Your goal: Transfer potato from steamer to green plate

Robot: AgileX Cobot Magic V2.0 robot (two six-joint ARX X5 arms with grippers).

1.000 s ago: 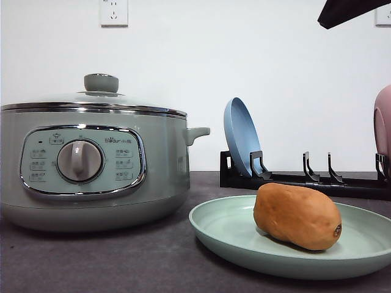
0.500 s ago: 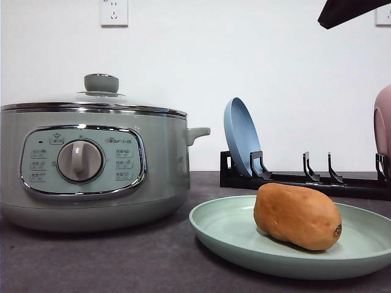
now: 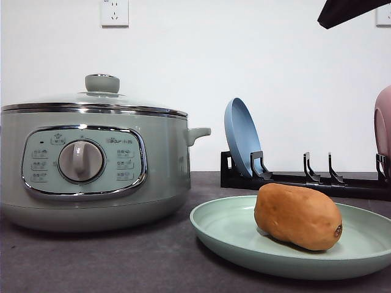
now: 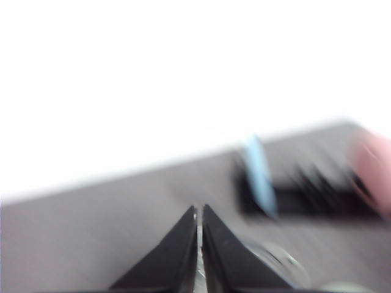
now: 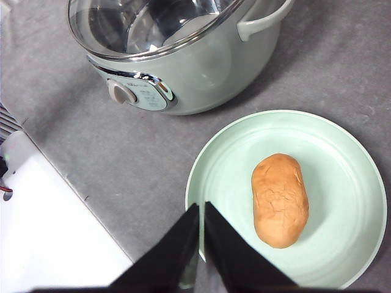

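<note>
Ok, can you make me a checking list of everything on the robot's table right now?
Surface: dark grey table, bare in front of the pot.
Job's things: potato lies on its side inside the green plate; steamer stands to the left of the plate with its lid on.
Clutter: blue plate upright in a black rack; pink plate at the right edge.
Grippers: left pincer shut, holding nothing; right pincer shut, above the plate's edge, not touching the potato.
Cables: a bit of red and black wire at the left edge of the right wrist view.
Surroundings: white wall with a socket.
</note>
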